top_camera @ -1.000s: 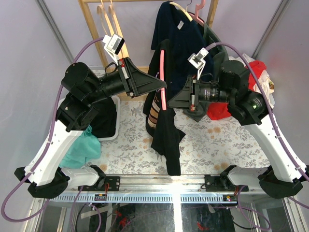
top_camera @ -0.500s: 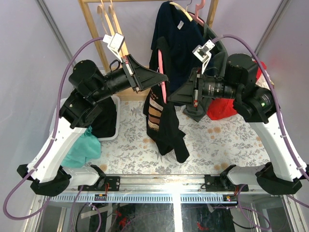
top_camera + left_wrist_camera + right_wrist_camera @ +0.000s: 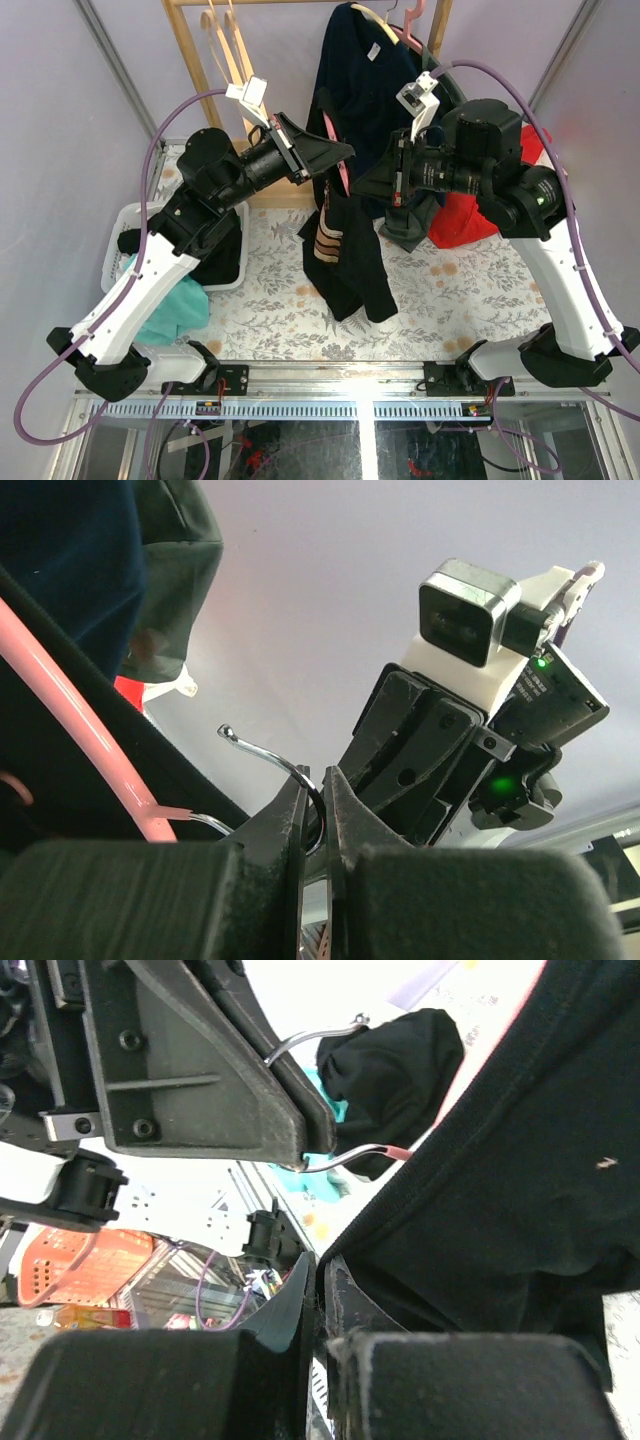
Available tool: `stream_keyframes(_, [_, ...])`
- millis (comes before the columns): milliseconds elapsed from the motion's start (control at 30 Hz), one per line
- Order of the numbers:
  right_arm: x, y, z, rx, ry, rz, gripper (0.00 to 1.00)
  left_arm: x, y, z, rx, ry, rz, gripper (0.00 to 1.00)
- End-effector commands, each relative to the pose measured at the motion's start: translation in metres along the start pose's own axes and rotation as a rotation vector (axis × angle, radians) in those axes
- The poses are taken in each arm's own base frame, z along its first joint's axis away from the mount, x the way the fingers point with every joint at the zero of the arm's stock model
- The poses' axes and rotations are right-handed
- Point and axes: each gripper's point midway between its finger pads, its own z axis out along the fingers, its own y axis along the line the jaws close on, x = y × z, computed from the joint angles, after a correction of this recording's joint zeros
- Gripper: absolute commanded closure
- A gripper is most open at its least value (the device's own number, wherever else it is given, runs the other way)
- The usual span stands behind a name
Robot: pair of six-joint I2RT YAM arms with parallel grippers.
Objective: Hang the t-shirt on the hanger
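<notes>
The black t-shirt [image 3: 345, 250] with a tan print hangs on the pink hanger [image 3: 333, 150], held in the air over the table's middle. My left gripper [image 3: 343, 157] is shut on the hanger's thin metal hook [image 3: 280, 763]; the pink arm [image 3: 90, 740] runs off to the left. My right gripper [image 3: 368, 190] is shut on the t-shirt's black collar edge [image 3: 470, 1180], close to the right of the left gripper. In the right wrist view the left gripper [image 3: 300, 1155] and the hook [image 3: 310, 1035] show just above.
A wooden rack [image 3: 195, 70] stands at the back with pale hangers [image 3: 215, 30] and a navy t-shirt [image 3: 370, 80]. A red garment [image 3: 465, 220] lies at right. A white basket [image 3: 130, 235] with dark clothes and a teal cloth [image 3: 170, 310] lie at left.
Both arms have moved toward the rack, taking hanger and t-shirt along. The shirt's lower hem has moved back from the front of the table.
</notes>
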Motion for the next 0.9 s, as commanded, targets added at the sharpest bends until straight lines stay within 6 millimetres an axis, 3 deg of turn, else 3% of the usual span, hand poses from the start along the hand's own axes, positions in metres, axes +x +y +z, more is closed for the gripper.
stream_keyframes(0, [-0.006, -0.011, -0.002, 0.066, -0.019, -0.031, 1.0, -0.034, -0.037, -0.011, 0.121, -0.154, 0.035, 1.0])
stream_keyframes(167, [-0.004, -0.02, 0.001, 0.106, 0.0, -0.049, 0.99, -0.034, -0.033, -0.008, 0.117, -0.161, 0.021, 1.0])
stream_keyframes(333, [0.004, -0.025, 0.0, 0.12, 0.029, -0.064, 0.8, -0.04, -0.036, -0.006, 0.127, -0.19, 0.005, 1.0])
stream_keyframes(533, [0.0, -0.02, -0.011, 0.124, 0.015, -0.107, 0.58, -0.047, -0.039, 0.0, 0.139, -0.215, -0.017, 1.0])
stream_keyframes(667, [-0.001, -0.028, -0.028, 0.202, -0.016, -0.155, 0.57, -0.051, -0.036, 0.002, 0.123, -0.23, -0.018, 1.0])
stream_keyframes(867, [0.022, -0.044, -0.038, 0.252, 0.0, -0.206, 0.57, -0.058, -0.03, 0.01, 0.095, -0.256, -0.016, 1.0])
